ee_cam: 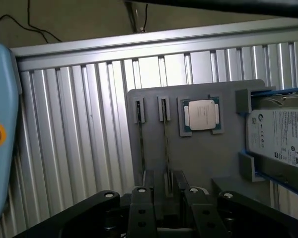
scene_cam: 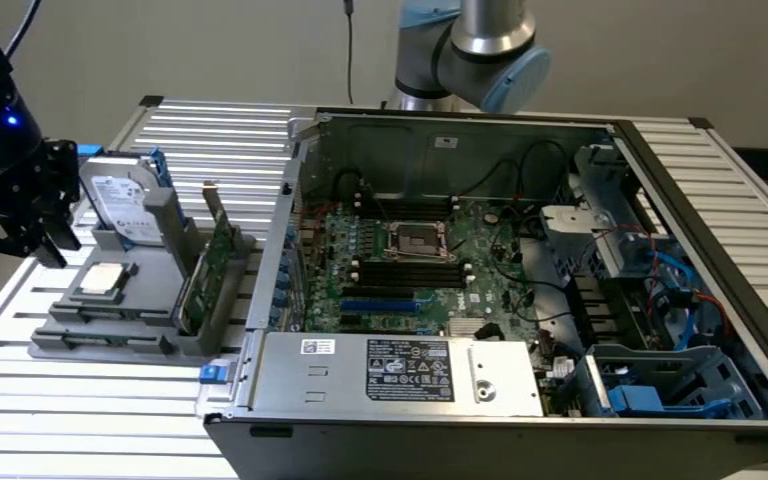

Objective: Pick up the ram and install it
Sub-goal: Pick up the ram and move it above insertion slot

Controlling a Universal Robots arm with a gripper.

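My gripper point(scene_cam: 13, 245) hangs above the table at the exterior view's left, beside the grey holder point(scene_cam: 137, 300). Its black fingers point(ee_cam: 141, 210) stand apart, so it is open with nothing between them. In the wrist view the gripper point(ee_cam: 169, 218) is over the grey holder point(ee_cam: 213, 153). The holder has two narrow slots, each with a thin stick seen edge-on. The ram point(ee_cam: 165, 144) is in the slot that runs in line with the gap between my fingers. The second thin stick point(ee_cam: 139, 139) lies in the slot beside it. My gripper touches neither stick.
On the holder there are also a silver processor point(ee_cam: 201, 115) point(scene_cam: 101, 280) and a hard drive with blue rails point(ee_cam: 280, 139) point(scene_cam: 124, 205). Green boards point(scene_cam: 211, 275) stand upright at the holder's right end. The open computer case point(scene_cam: 704, 200) with its motherboard point(scene_cam: 418, 270) is at the exterior view's right. A light blue panel with a red button point(ee_cam: 0, 134) is close by.
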